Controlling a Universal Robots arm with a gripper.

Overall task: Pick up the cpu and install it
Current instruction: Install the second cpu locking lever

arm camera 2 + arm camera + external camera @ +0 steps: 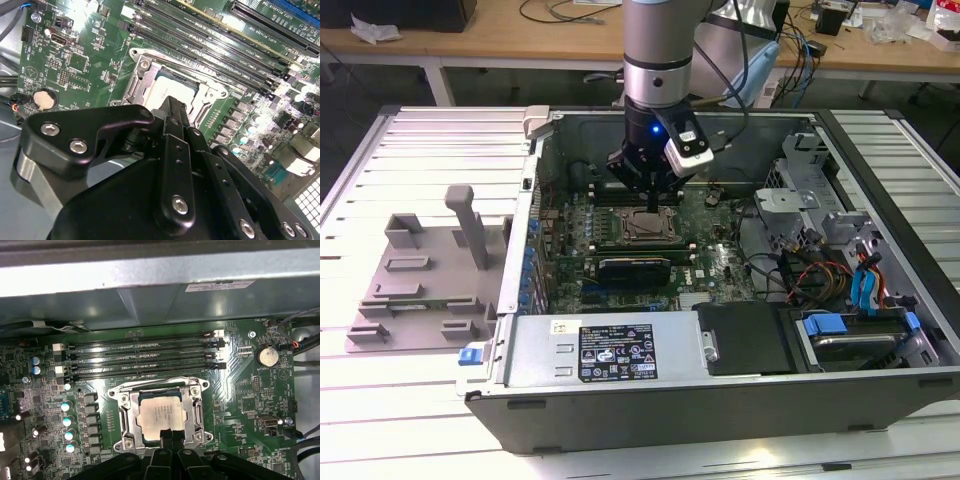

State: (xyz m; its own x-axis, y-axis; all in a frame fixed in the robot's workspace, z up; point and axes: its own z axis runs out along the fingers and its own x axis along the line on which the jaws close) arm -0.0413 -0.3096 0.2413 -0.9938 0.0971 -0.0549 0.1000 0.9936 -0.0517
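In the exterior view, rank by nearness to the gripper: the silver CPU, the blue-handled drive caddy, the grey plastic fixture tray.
1. Silver CPU, in its socket directly beneath the gripper.
2. Blue-handled drive caddy, toward the exterior view's right.
3. Grey plastic fixture tray, outside the case, far left.

The cpu has a brushed, dull-silver metal lid, seated in a bright, polished metal socket frame. The motherboard is glossy green laminate. The hand is matt black plastic or coated metal with shiny steel screws. The computer case is grey satin sheet metal; the fixture tray is matt grey plastic.
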